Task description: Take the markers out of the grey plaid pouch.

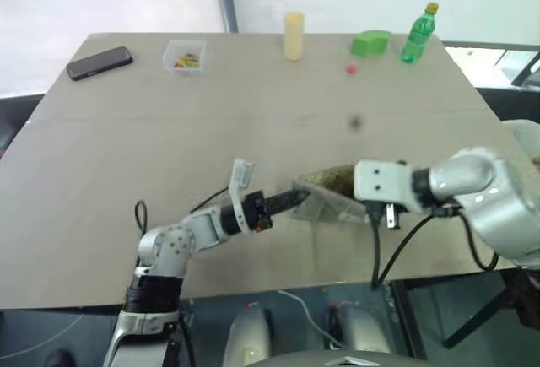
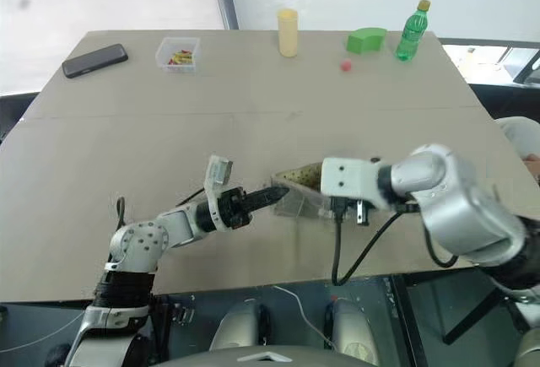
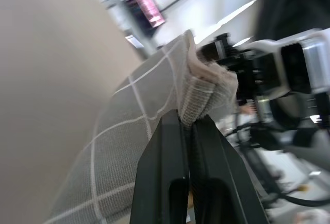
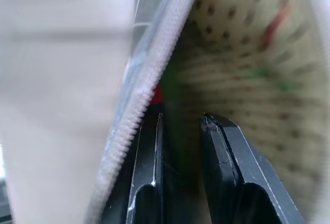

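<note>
1. Two end effectors meet at the grey plaid pouch [image 1: 331, 183], which is held up off the surface [image 1: 253, 105] between them, near its front edge.
2. The left end effector [image 3: 188, 131] is clamped tight on one end of the pouch, pinching a fold of fabric at its corner.
3. The right end effector [image 4: 180, 126] has its fingers partly apart and pushed into the pouch's open mouth from the other end, a zip edge running just beside one finger.
4. Blurred red and green marks show on the dotted cloth lining, deeper in, ahead of the right fingertips; a red tip sits just by one finger.
5. The markers' long axis seems to run along the pouch, roughly in line with the right end effector's reach, so I'd judge the right arm is the nearer one to draw them out; whether it already has one, I cannot tell.
</note>
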`<move>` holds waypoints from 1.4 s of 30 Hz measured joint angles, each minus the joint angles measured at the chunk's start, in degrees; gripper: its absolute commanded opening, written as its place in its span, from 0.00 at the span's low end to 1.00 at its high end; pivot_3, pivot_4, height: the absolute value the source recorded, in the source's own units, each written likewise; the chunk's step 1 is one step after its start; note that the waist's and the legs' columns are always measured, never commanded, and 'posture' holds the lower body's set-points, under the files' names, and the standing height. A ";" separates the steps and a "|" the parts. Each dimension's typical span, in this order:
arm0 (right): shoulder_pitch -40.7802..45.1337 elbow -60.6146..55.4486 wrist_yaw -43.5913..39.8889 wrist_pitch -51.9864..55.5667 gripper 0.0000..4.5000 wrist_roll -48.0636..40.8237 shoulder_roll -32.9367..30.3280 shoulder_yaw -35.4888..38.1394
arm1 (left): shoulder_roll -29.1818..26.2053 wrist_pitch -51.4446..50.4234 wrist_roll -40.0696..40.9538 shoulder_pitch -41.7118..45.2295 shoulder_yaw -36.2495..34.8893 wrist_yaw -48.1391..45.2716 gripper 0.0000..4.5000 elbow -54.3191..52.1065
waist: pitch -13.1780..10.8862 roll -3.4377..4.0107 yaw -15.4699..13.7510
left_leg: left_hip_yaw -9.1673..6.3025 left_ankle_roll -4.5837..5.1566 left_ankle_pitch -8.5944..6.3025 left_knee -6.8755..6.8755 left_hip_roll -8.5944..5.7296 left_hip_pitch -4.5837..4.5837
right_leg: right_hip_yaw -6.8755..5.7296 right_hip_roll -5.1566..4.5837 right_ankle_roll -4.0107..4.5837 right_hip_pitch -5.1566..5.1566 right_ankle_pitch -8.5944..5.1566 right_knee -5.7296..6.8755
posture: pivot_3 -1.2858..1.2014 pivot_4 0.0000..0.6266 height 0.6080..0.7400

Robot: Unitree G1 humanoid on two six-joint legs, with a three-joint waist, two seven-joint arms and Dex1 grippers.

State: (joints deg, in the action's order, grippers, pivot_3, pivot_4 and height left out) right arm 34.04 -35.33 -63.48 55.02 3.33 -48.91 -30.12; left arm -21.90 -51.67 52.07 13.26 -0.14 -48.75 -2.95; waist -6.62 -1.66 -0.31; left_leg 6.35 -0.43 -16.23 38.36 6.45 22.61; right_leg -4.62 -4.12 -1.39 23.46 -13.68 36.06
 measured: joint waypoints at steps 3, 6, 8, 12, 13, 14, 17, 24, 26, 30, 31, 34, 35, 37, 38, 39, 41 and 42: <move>-1.68 2.18 2.88 -3.48 0.25 1.54 1.11 -3.11 | -0.05 4.70 -3.58 -2.18 1.15 -1.51 0.00 0.12 | 0.00 0.01 0.12 | -0.02 -0.01 0.01 -0.01 0.02 -0.04 | -0.01 0.02 0.00 0.00 0.00 0.03 | 0.52 0.24 1.00; -1.52 2.69 4.98 -4.74 0.25 2.98 2.28 -3.33 | -0.19 6.23 -4.08 -3.30 0.72 -1.96 0.00 -0.04 | 0.02 -0.02 0.52 | -0.08 -0.02 0.01 0.00 0.05 -0.19 | -0.01 0.06 -0.01 -0.04 -0.01 0.18 | 0.52 0.24 1.00; -1.23 2.96 5.75 -6.18 0.25 4.43 2.32 -4.24 | -0.18 7.23 -4.26 -4.21 0.60 -2.17 0.00 -0.30 | 0.03 -0.02 0.77 | -0.10 -0.02 0.01 0.00 0.05 -0.22 | 0.00 0.06 -0.01 -0.05 -0.01 0.22 | 0.52 0.24 1.00; -1.00 3.50 7.15 -7.88 0.25 7.55 2.33 -5.52 | 0.17 8.74 -4.64 -4.66 0.57 -2.30 0.00 -0.34 | 0.05 -0.06 0.91 | -0.08 -0.01 0.01 0.03 0.03 -0.22 | 0.04 0.04 -0.01 -0.07 0.00 0.21 | 0.52 0.24 1.00; -1.04 3.64 7.60 -7.92 0.25 8.34 2.37 -5.76 | 0.34 8.99 -4.65 -4.67 0.55 -2.37 0.00 -0.34 | 0.05 -0.06 0.90 | -0.08 -0.01 0.01 0.03 0.03 -0.22 | 0.05 0.04 0.00 -0.07 0.00 0.21 | 0.52 0.24 1.00; -1.12 3.72 7.95 -7.88 0.25 9.05 2.52 -6.00 | 0.46 9.27 -4.67 -4.69 0.54 -2.43 0.00 -0.34 | 0.05 -0.06 0.89 | -0.07 -0.01 0.01 0.03 0.03 -0.21 | 0.05 0.04 0.00 -0.06 0.00 0.21 | 0.52 0.24 1.00; -2.28 4.20 10.41 -7.81 0.25 12.04 3.98 -6.93 | 0.48 9.84 -4.81 -4.68 0.51 -3.02 0.00 -0.34 | 0.07 -0.08 0.90 | -0.09 -0.01 0.01 0.03 0.03 -0.22 | 0.04 0.05 0.00 -0.06 -0.01 0.21 | 0.52 0.24 1.00; -5.54 5.04 15.84 -7.62 0.25 19.19 7.24 -8.18 | 0.35 11.09 -6.53 -4.64 0.63 -4.95 0.00 -0.32 | 0.32 -0.32 1.01 | -0.07 0.10 -0.06 0.04 0.04 -0.80 | 0.05 0.03 0.04 -0.60 -0.05 0.23 | 0.52 0.24 1.00; -6.19 5.00 15.85 -7.49 0.20 20.17 7.57 -8.43 | 0.33 11.68 -7.26 -4.60 0.71 -5.58 0.00 -0.32 | 0.35 -0.34 1.02 | -0.11 0.24 -0.14 0.03 0.04 -0.88 | 0.05 0.03 0.18 -0.71 -0.13 0.23 | 0.52 0.24 1.00; -7.05 4.99 14.90 -6.46 0.01 21.25 7.60 -9.13 | 0.34 13.52 -9.17 -4.18 0.96 -6.89 0.00 -0.32 | 0.42 -0.42 0.99 | -0.13 0.24 -0.14 0.04 0.04 -0.88 | 0.04 0.03 0.18 -0.72 -0.13 0.24 | 0.52 0.24 1.00; -7.11 4.99 14.87 -6.42 0.01 21.39 7.62 -9.07 | 0.34 13.99 -9.62 -4.00 1.04 -7.17 0.00 -0.32 | 0.43 -0.42 0.98 | -0.13 0.24 -0.14 0.04 0.04 -0.88 | 0.04 0.03 0.18 -0.72 -0.13 0.23 | 0.52 0.24 1.00; -7.25 4.88 13.92 -5.83 0.01 21.06 7.62 -7.71 | 0.44 16.36 -11.39 -3.72 1.62 -8.09 0.00 -0.32 | 0.43 -0.42 0.88 | -0.13 0.24 -0.14 0.04 0.04 -0.87 | 0.04 0.03 0.18 -0.72 -0.13 0.22 | 0.52 0.24 1.00; -7.30 4.80 13.72 -5.57 0.01 20.76 7.63 -7.15 | 0.53 16.84 -11.56 -3.71 1.79 -8.25 0.00 -0.32 | 0.43 -0.42 0.82 | -0.14 0.24 -0.14 0.04 0.04 -0.85 | 0.03 0.02 0.18 -0.72 -0.13 0.21 | 0.52 0.24 1.00; -8.59 3.93 13.50 -5.06 0.01 19.42 7.72 -4.55 | 1.17 17.62 -12.02 -3.70 1.86 -8.37 0.00 -0.32 | 0.39 -0.37 0.56 | -0.16 0.25 -0.14 0.04 0.03 -0.80 | -0.01 0.02 0.18 -0.71 -0.13 0.16 | 0.52 0.24 1.00; -9.21 3.38 13.26 -4.59 0.01 18.40 7.83 -3.31 | 1.37 17.80 -12.12 -3.67 1.86 -8.34 0.00 -0.28 | 0.36 -0.32 0.51 | -0.17 0.25 -0.14 0.04 0.03 -0.78 | -0.02 0.02 0.18 -0.71 -0.13 0.14 | 0.52 0.24 1.00; -9.77 2.81 12.92 -4.10 0.01 17.73 7.72 -2.40 | 1.59 17.93 -12.21 -3.59 1.86 -8.28 0.00 -0.24 | 0.33 -0.27 0.47 | -0.18 0.25 -0.15 0.03 0.02 -0.75 | -0.03 0.02 0.17 -0.71 -0.12 0.11 | 0.52 0.24 1.00; -10.78 1.84 12.54 -3.79 0.01 16.48 7.34 -0.90 | 2.00 18.15 -12.40 -3.41 1.84 -8.15 0.00 -0.02 | 0.25 -0.15 0.33 | -0.21 0.25 -0.15 0.01 0.02 -0.69 | -0.07 0.02 0.14 -0.70 -0.11 0.04 | 0.52 0.24 1.00; -11.39 1.06 12.34 -3.02 0.01 15.46 7.31 0.22 | 2.21 18.28 -12.51 -3.26 1.84 -8.00 0.00 0.29 | 0.21 -0.08 0.28 | -0.23 0.25 -0.15 -0.01 0.02 -0.65 | -0.09 0.02 0.09 -0.68 -0.08 0.00 | 0.52 0.24 1.00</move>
State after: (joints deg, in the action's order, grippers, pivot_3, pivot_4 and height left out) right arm 22.65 -34.27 -51.14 52.00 18.79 -41.60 -29.89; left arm -19.69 -33.39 39.56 10.00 1.70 -56.76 -2.66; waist -6.41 -1.74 -0.03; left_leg 6.13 -0.18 -16.38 38.35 6.47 21.95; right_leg -4.71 -4.10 -1.29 22.78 -13.76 36.07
